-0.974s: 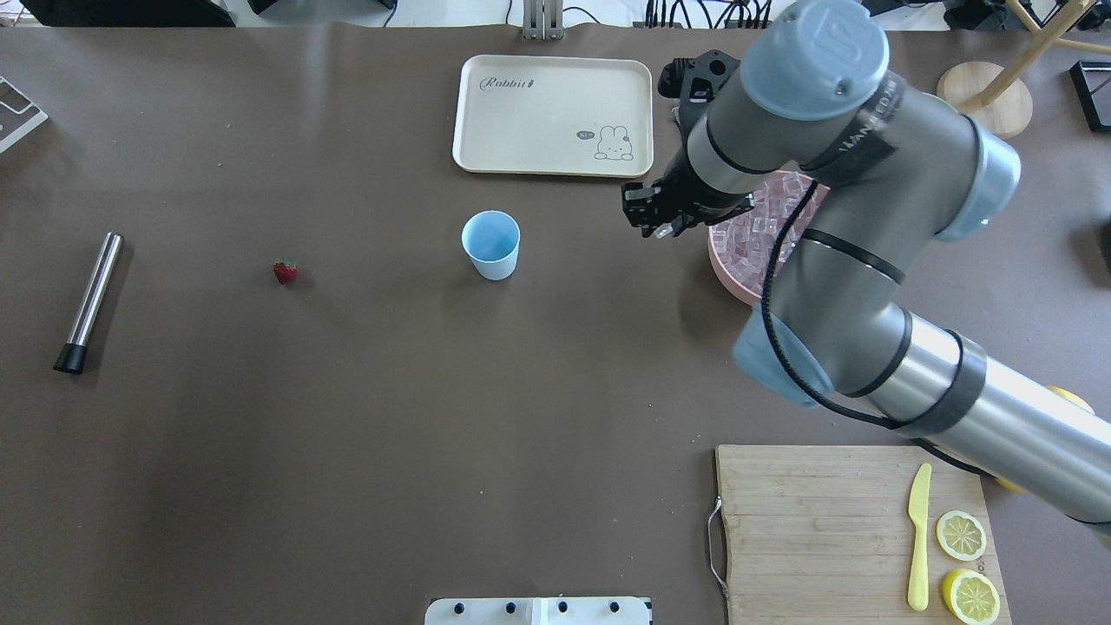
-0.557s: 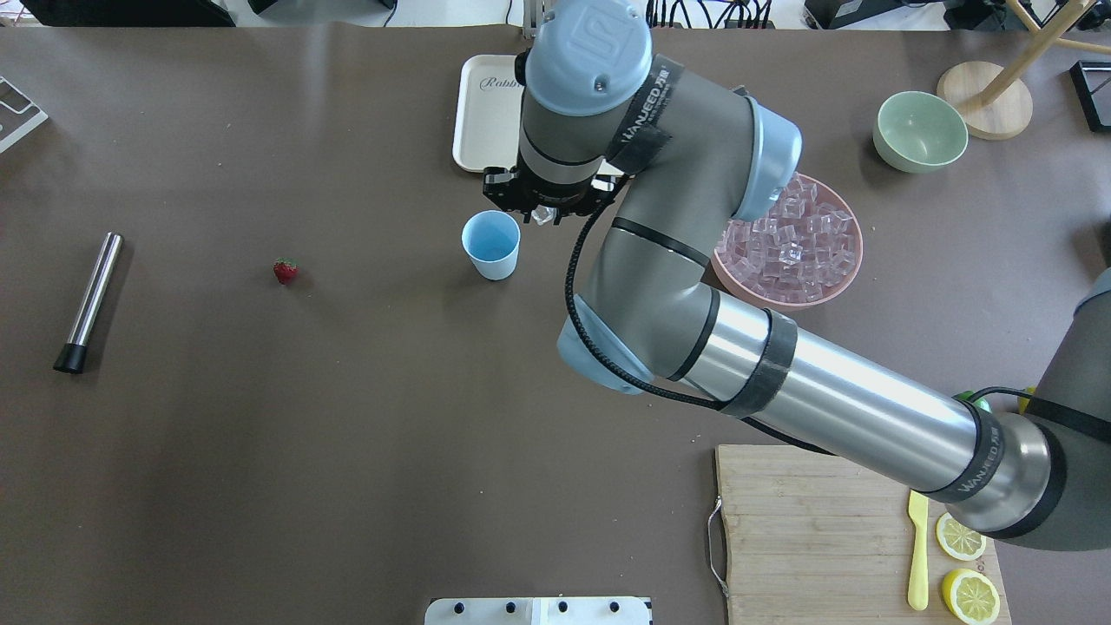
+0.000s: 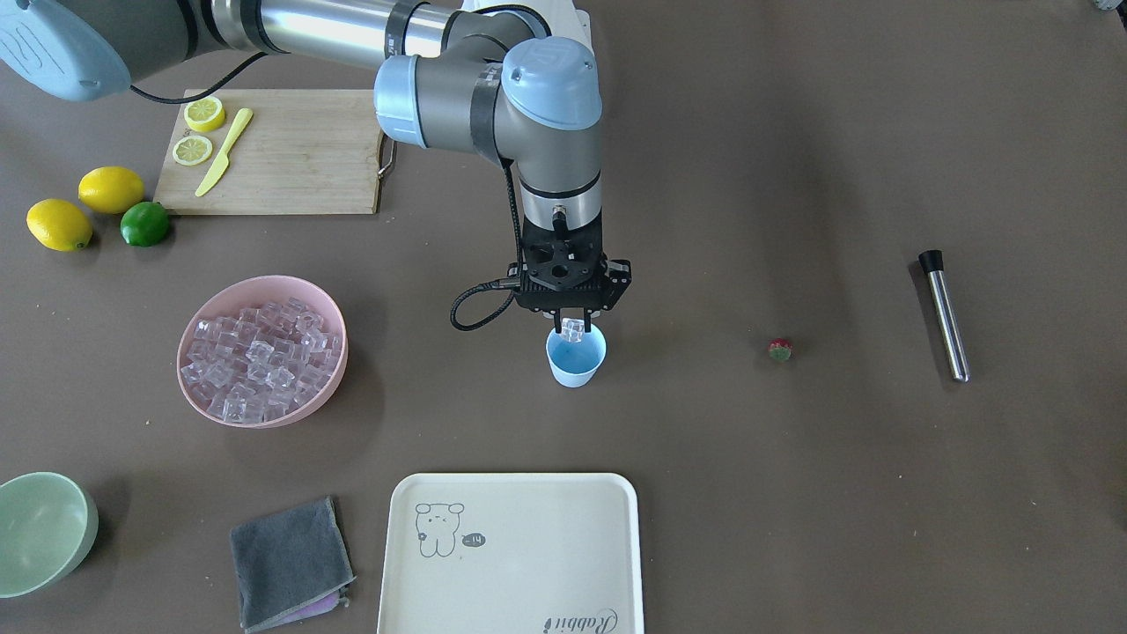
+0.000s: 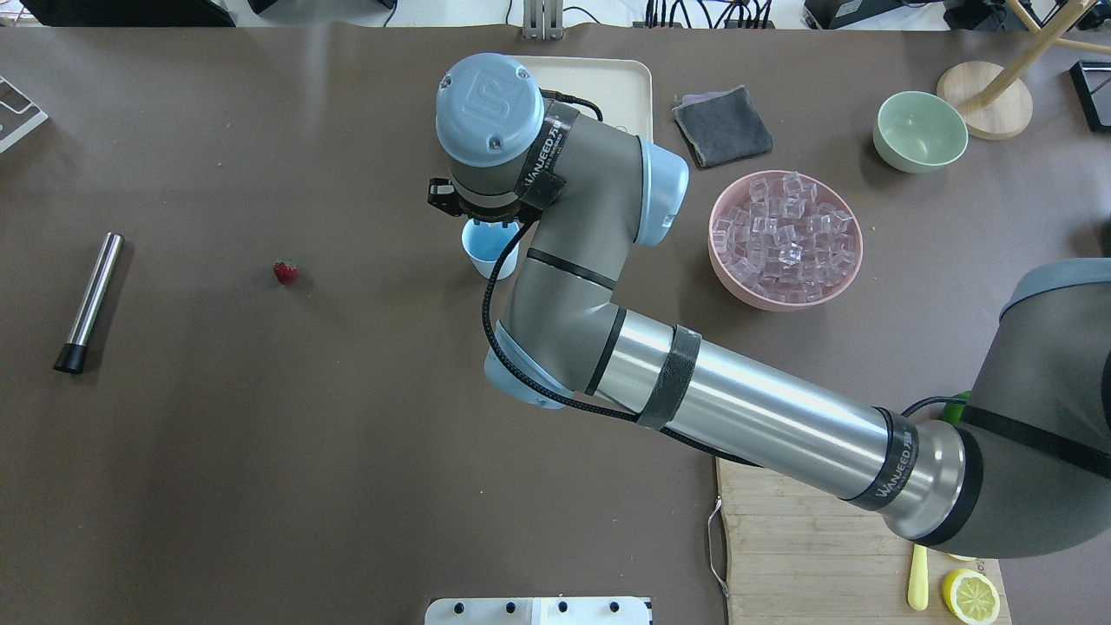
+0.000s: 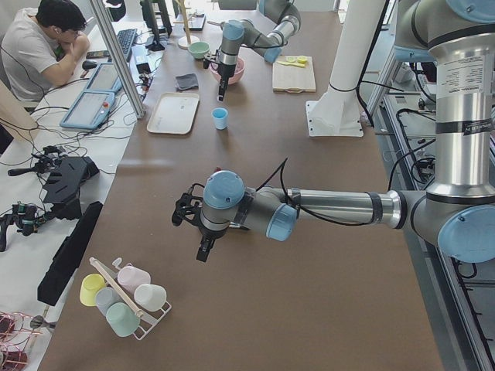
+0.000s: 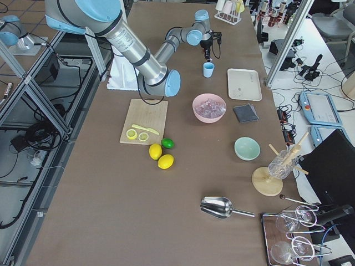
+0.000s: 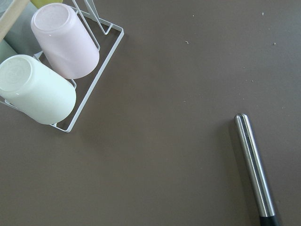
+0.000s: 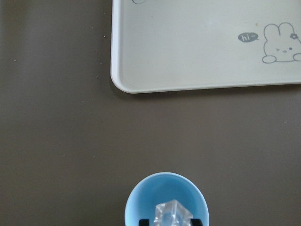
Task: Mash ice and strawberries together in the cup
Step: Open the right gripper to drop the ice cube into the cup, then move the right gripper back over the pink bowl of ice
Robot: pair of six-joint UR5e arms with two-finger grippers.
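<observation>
The light blue cup (image 3: 576, 363) stands mid-table, also seen from above (image 4: 486, 253) under my right wrist. My right gripper (image 3: 573, 322) hangs just over its mouth, shut on one clear ice cube (image 3: 574, 330). The right wrist view shows that cube (image 8: 173, 213) over the cup's blue inside (image 8: 141, 202). More ice (image 4: 785, 234) fills a pink bowl (image 4: 764, 302). The strawberry (image 4: 285, 271) lies alone on the table, left of the cup. My left gripper (image 5: 203, 251) hovers low over the table far from the cup; I cannot tell its state.
A steel muddler (image 4: 88, 302) lies far left, also under the left wrist (image 7: 254, 165) beside a rack of cups (image 7: 51, 66). A cream tray (image 8: 197, 47) sits beyond the cup. Grey cloth (image 4: 722, 126), green bowl (image 4: 920, 130) and cutting board (image 3: 290, 150) stand to the right.
My right arm has swung left from the pink bowl to the cup, carrying an ice cube. The cup and strawberry have not moved.
</observation>
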